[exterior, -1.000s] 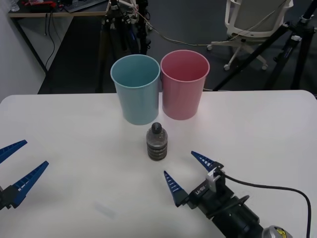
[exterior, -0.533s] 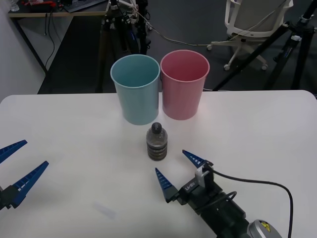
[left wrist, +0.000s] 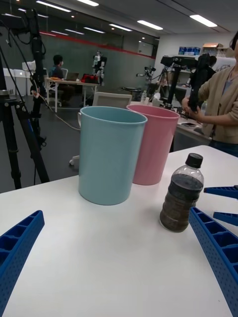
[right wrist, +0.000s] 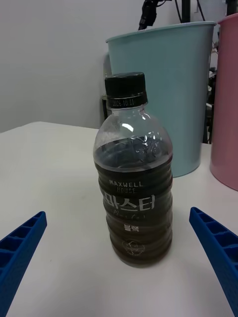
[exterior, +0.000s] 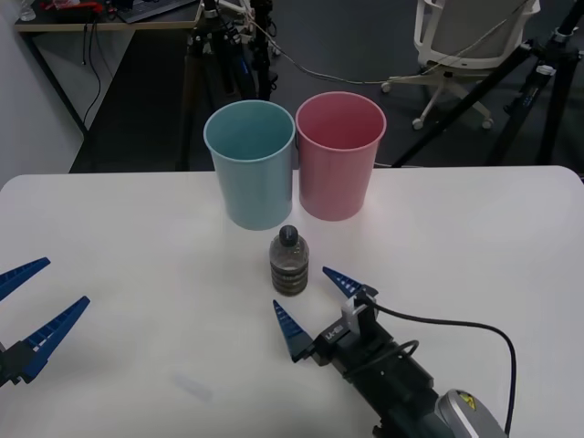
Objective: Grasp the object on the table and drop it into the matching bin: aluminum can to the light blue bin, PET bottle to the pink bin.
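The PET bottle point(exterior: 289, 262) stands upright on the white table point(exterior: 474, 237), clear with a black cap and dark contents. Just behind it stand the light blue bin point(exterior: 250, 176) and the pink bin point(exterior: 339, 167), side by side. My right gripper point(exterior: 315, 306) is open just in front of the bottle, its blue fingers pointing at it and spread wider than it. The right wrist view shows the bottle point(right wrist: 134, 190) centred between the fingers, a short way ahead of the tips. My left gripper point(exterior: 27, 306) is open near the table's left edge, away from the bottle point(left wrist: 182, 200).
Both bins point(left wrist: 110, 153) point(left wrist: 151, 142) are open-topped and upright. Behind the table stand tripod legs point(exterior: 214, 55) and a white office chair point(exterior: 465, 46). A black cable point(exterior: 456, 328) trails from my right wrist.
My right gripper has moved forward and to the left toward the bottle, staying open. The bottle, the bins and the left arm have not moved.
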Controlling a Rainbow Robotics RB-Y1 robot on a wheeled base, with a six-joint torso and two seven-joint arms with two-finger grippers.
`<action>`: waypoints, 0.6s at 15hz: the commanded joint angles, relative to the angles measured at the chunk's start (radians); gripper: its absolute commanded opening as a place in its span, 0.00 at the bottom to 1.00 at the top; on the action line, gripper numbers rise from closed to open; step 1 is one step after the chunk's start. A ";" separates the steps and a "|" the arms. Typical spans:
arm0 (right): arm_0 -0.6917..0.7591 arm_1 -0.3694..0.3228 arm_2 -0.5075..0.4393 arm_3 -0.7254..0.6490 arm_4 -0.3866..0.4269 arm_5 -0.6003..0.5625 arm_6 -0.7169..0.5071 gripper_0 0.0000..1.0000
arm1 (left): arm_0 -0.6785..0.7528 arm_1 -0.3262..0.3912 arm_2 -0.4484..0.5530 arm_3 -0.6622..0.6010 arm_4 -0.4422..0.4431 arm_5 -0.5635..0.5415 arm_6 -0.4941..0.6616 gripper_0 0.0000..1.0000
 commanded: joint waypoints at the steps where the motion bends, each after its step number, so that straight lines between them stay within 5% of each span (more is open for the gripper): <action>1: -0.035 0.031 -0.012 0.038 -0.001 0.000 0.021 1.00 | 0.000 0.000 0.000 0.000 0.000 0.000 0.000 1.00; 9: -0.136 0.075 -0.055 0.159 -0.007 0.003 0.070 1.00 | 0.000 0.000 0.000 0.000 0.000 0.000 0.000 1.00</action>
